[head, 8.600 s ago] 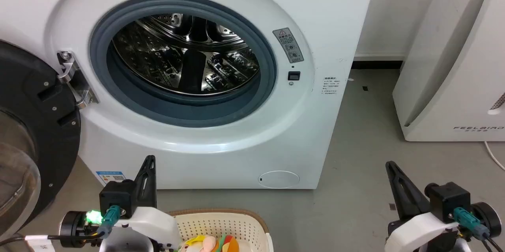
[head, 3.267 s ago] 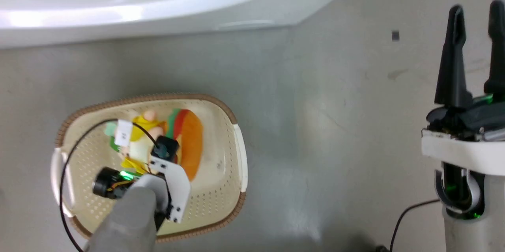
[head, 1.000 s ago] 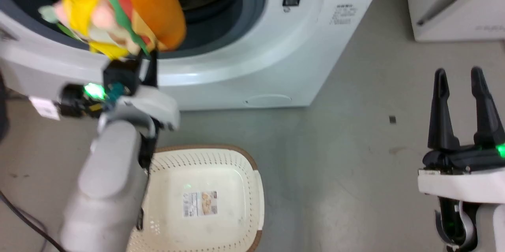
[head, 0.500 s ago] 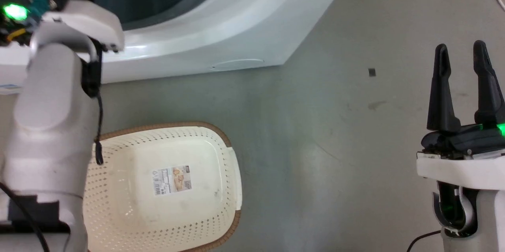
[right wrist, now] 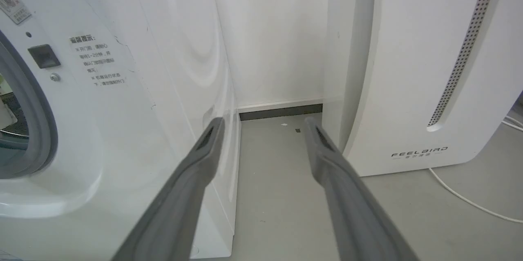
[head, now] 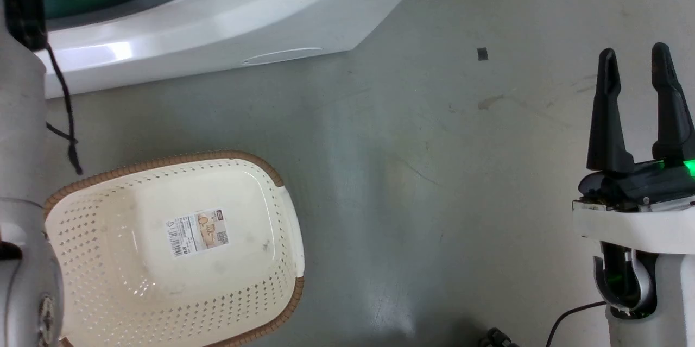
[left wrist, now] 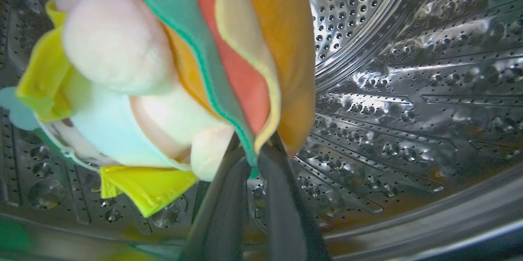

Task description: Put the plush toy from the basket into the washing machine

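Plush toy (left wrist: 171, 69) inside washing machine (left wrist: 408, 89)

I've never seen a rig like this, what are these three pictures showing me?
It's a wheeled robot with two arms, each ending in a two-fingered gripper. One picture looks down from its head: a cream-white perforated plastic laundry basket stands empty on the grey floor before a large white front-loading washing machine; the right gripper is open, holding nothing. The others come from wrist cameras. The left gripper pinches a small peach-pink, yellow and orange plush toy inside the shiny perforated steel drum. The right wrist faces a white FEELBIRD-marked appliance.
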Controlling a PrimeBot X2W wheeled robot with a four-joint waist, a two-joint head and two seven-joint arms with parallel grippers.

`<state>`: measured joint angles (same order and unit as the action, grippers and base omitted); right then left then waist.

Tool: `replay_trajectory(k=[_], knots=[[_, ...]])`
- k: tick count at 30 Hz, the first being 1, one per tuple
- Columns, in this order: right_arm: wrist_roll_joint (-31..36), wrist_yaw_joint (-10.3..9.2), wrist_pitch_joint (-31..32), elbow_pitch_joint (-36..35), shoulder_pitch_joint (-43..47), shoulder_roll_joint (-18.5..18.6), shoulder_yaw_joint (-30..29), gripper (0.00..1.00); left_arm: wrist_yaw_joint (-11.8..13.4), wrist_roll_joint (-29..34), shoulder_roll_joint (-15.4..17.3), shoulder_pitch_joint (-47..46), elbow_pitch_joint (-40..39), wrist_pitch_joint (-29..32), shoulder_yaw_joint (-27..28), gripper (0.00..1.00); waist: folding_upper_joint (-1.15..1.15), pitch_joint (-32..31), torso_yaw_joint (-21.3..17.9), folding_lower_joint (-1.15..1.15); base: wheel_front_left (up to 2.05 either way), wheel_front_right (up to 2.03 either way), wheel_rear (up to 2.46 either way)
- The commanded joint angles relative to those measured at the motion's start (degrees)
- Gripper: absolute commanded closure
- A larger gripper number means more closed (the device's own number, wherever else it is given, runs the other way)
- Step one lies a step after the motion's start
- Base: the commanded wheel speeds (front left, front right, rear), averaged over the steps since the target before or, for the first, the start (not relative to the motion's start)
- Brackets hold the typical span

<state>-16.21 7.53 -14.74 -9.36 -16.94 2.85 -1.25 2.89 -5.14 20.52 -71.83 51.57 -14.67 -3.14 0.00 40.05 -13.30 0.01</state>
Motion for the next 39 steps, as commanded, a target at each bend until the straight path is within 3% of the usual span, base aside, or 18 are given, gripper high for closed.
replay_trajectory(k=[1,4,5,6,13,22,35,39], knots=[[-0.16,-0.04,-0.26,0.02,-1.22,0.03,0.24,0.0,0.08,0.13,0.67,-1.75,0.59,-0.33,0.23,1.0,0.0,0.71,-0.49,-0.01,0.0,0.0,0.0],[-0.1,-0.04,-0.26,0.02,-1.47,0.03,0.55,0.0,-0.1,0.34,1.33,-3.26,2.65,-0.33,0.02,1.0,0.0,1.14,-0.69,-0.01,0.0,0.0,0.0],[-0.09,-0.04,-0.26,0.03,-1.51,0.03,0.61,0.0,0.21,0.07,1.33,-3.71,2.82,-0.33,0.35,0.87,0.0,1.24,-0.69,-0.01,0.0,0.0,0.0],[-0.08,-0.04,-0.26,0.06,-1.56,0.03,0.63,0.0,0.43,-0.03,1.35,-3.96,2.56,-0.33,0.53,0.0,0.0,1.33,-0.64,-0.01,0.0,0.0,0.0],[0.81,-0.04,-0.26,1.19,-1.3,0.03,1.15,0.0,-0.49,-0.87,0.24,-1.43,2.05,-0.33,0.79,0.0,0.0,-0.59,0.38,-0.01,0.0,0.0,0.0],[2.2,-0.04,-0.26,2.65,0.27,0.03,0.64,0.0,-0.39,-2.19,-2.23,8.82,-0.16,-0.33,2.21,0.0,0.0,-7.05,2.16,-0.01,0.0,0.0,0.0],[5.7,-0.04,-0.26,4.93,6.14,0.03,-1.25,0.0,2.48,-0.08,-8.11,29.83,-15.78,-0.33,3.42,0.0,0.0,-18.27,6.54,-0.01,0.0,0.0,0.0],[6.46,-0.04,-0.26,5.41,8.03,0.03,-1.78,0.0,2.21,0.46,-9.89,35.53,-20.73,-0.33,3.32,0.0,0.0,-21.34,8.09,-0.01,0.0,0.0,0.0]])
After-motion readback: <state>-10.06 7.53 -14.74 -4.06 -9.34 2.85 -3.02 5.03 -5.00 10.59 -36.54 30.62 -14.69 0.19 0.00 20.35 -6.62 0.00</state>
